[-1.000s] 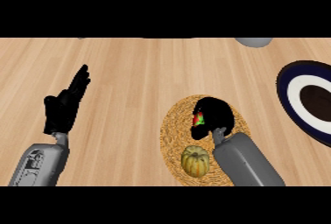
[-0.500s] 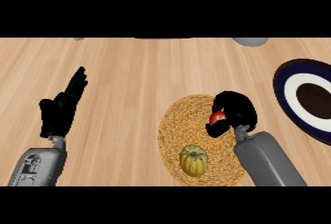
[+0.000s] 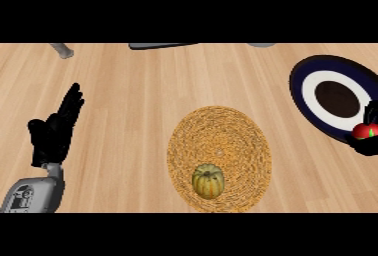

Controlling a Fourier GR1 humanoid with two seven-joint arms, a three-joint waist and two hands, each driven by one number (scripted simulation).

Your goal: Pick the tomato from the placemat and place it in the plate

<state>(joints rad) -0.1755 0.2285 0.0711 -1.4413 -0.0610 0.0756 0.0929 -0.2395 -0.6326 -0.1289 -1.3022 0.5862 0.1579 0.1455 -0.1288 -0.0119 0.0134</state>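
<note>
Even, bright, diffuse light covers the whole wooden counter (image 3: 148,100), with no single source to be picked out and no glare anywhere. Shadows are almost absent: the woven placemat (image 3: 218,150) at about 6 o'clock and the small squash (image 3: 208,181) on it cast only the faintest darkening at their edges. The black left hand (image 3: 55,132) at 9 o'clock reads as a flat dark shape with little surface detail. The round plate (image 3: 310,80) at 2 o'clock looks stretched into an oval towards the frame's edge.
</note>
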